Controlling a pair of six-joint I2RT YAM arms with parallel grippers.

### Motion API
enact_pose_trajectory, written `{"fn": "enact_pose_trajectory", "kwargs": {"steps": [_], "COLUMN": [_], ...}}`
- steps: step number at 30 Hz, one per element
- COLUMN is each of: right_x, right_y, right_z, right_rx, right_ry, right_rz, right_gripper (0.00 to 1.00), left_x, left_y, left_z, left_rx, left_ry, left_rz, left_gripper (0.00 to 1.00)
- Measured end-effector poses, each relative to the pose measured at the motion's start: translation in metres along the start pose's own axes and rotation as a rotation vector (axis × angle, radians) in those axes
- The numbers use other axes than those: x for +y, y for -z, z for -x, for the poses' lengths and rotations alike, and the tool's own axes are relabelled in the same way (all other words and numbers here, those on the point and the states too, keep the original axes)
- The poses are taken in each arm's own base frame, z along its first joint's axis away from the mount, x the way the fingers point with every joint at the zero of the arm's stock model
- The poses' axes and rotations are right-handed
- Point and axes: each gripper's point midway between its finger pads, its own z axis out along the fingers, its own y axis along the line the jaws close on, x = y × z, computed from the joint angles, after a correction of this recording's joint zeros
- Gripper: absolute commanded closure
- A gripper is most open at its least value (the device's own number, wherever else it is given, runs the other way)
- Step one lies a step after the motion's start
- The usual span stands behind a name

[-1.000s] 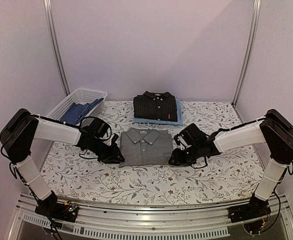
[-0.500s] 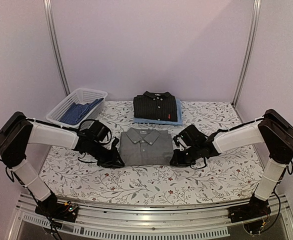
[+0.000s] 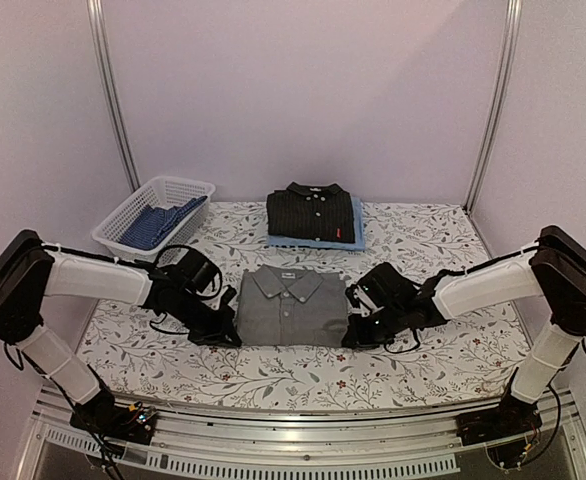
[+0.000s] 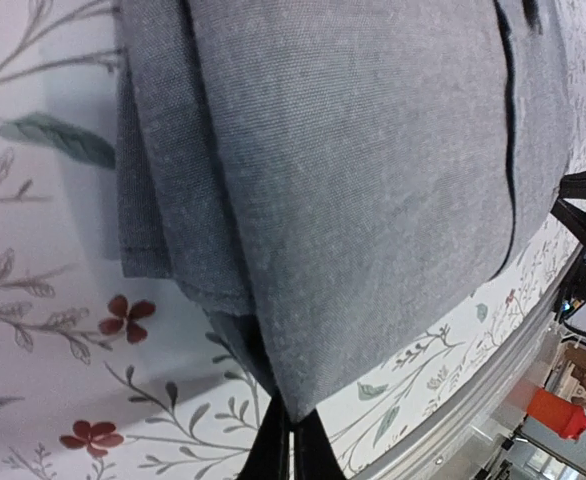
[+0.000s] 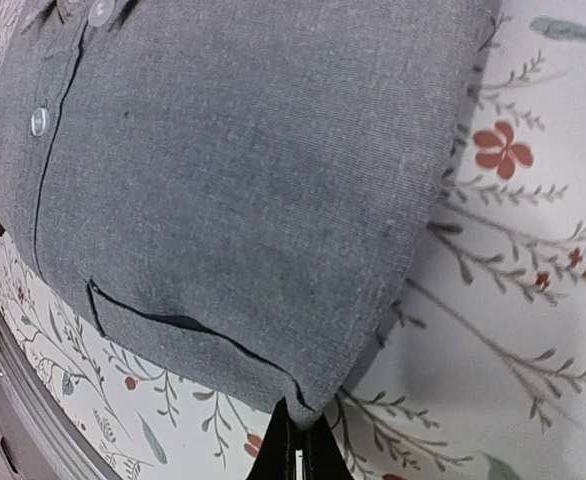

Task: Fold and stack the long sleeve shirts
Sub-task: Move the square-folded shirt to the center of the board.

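1. A desk (image 3: 443,360) with a white cloth printed with grey vines and small red flowers is filling the lower half of the top view.
2. The left arm (image 3: 93,278) and the right arm (image 3: 483,285) are reaching in low from the near corners of the desk, and both are bending toward its middle.
3. A folded mid-grey shirt (image 3: 291,308) is lying in the middle of the desk, a little toward the near edge. Its collar is pointing to the far edge and its buttoned front is facing up.
4. A white lattice basket (image 3: 173,186) is sitting at the far left corner, with a rumpled blue cloth (image 3: 156,225) inside it.
5. A folded black shirt (image 3: 311,213) with pale buttons and a small red tag is resting near the middle of the far edge, only a narrow gap behind the grey shirt.
6. A light blue shirt (image 3: 360,228) is lying under the black shirt, showing only along that shirt's right and near sides.
7. The left claw (image 3: 225,335) is pressing its fingers together on the near left corner of the grey shirt, pinching the cloth.
8. The right claw (image 3: 357,335) is pinching the near right corner of the grey shirt in the same way.
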Motion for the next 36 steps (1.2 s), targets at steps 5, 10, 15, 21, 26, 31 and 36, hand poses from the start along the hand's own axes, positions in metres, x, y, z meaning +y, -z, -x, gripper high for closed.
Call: {"fn": "enact_pose_trajectory", "kwargs": {"steps": [5,10,15,21,26,31,36], "right_x": [0.019,0.036,0.047,0.044,0.046,0.048,0.032], "right_y": [0.01,0.02,0.027,0.036,0.05,0.072,0.092], "right_z": [-0.046,-0.094,-0.126,-0.132,-0.11,-0.06,-0.003], "right_rx": [0.073,0.151,0.203,0.208,0.151,0.023,-0.119], "right_ry": [0.031,0.039,0.018,-0.034,-0.026,-0.048,-0.081], "right_rz": [0.037,0.057,0.068,0.036,-0.012,0.004,-0.019], "right_gripper": [1.0,1.0,0.97,0.56,0.38,0.21,0.08], "left_x": [-0.003,-0.011,-0.013,-0.011,-0.02,-0.053,-0.061], "left_y": [0.011,0.019,0.023,0.031,0.046,0.075,0.1], "left_z": [-0.043,-0.088,-0.119,-0.127,-0.112,-0.073,-0.023], "left_rx": [0.054,0.12,0.166,0.171,0.129,0.004,-0.129], "left_ry": [-0.01,-0.008,0.004,0.038,-0.012,-0.099,-0.126], "left_rz": [-0.005,-0.021,-0.022,0.003,0.049,0.037,0.031], "left_gripper": [1.0,1.0,0.97,0.65,0.42,0.27,0.16]}}
